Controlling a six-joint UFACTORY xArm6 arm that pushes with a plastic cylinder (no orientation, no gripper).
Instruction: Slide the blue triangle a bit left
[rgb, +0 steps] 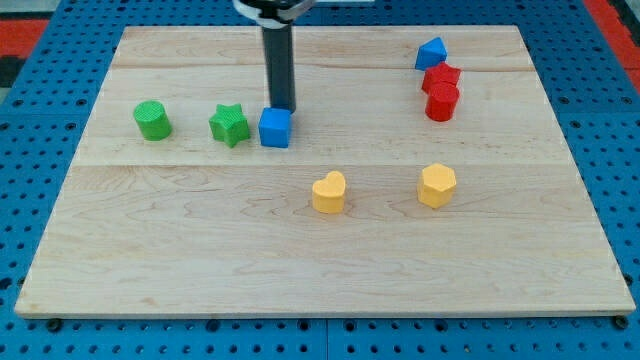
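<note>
Near the view's top right, the blue triangle (431, 53) sits on the board (300, 270), touching or just above a red block (441, 76), with a second red block (441, 102) directly below that. My tip (282, 107) is well apart from it, at the view's centre-left, standing at the upper right edge of a blue cube (275, 128); contact cannot be confirmed. A green star (229, 125) lies just left of the cube, a green cylinder (152, 120) further left; two yellow blocks (328, 193) (437, 186) sit lower down. Judgement: the step in hand is the approach. I should travel right, pass above the triangle, settle on its right face, then push left briefly, keeping the line level so the red blocks stay undisturbed. I carry no jaws to open or close; the rod holds nothing.
</note>
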